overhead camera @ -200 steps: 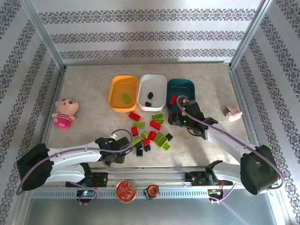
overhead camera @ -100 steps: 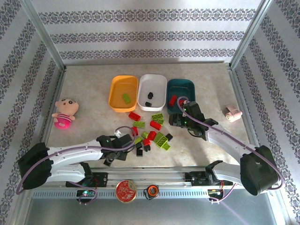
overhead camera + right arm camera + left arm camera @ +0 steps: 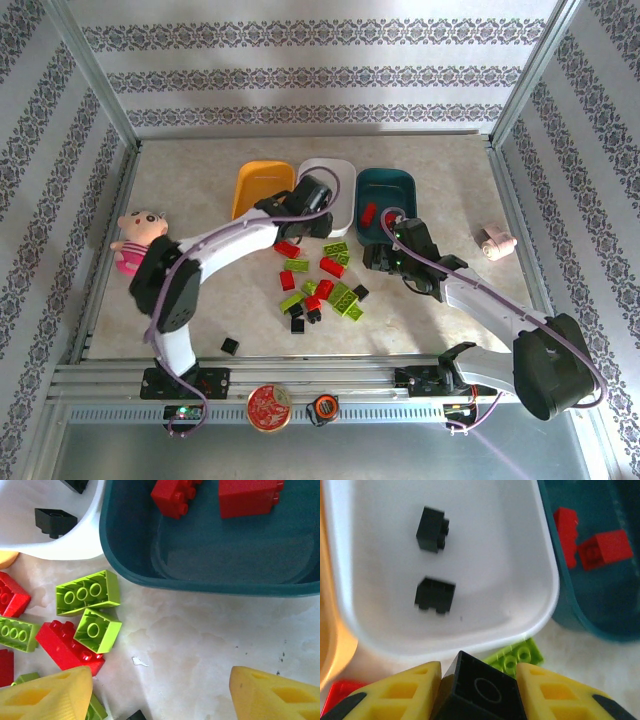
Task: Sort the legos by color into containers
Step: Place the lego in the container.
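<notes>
Left wrist view first: I saw the left gripper (image 3: 477,669) clamped on a black brick (image 3: 481,692), its yellow fingers (image 3: 395,692) pressed against both sides. It sat at the bottom of the frame, just below the white bin (image 3: 495,555), where two other black legos (image 3: 432,528) lay. In the right wrist view the right gripper (image 3: 160,676) stood wide apart and held nothing. It hung over the tabletop (image 3: 200,640) below the teal bin (image 3: 200,555), which held two red legos (image 3: 172,495). Loose legos (image 3: 320,280) lay mid-frame in the top view.
</notes>
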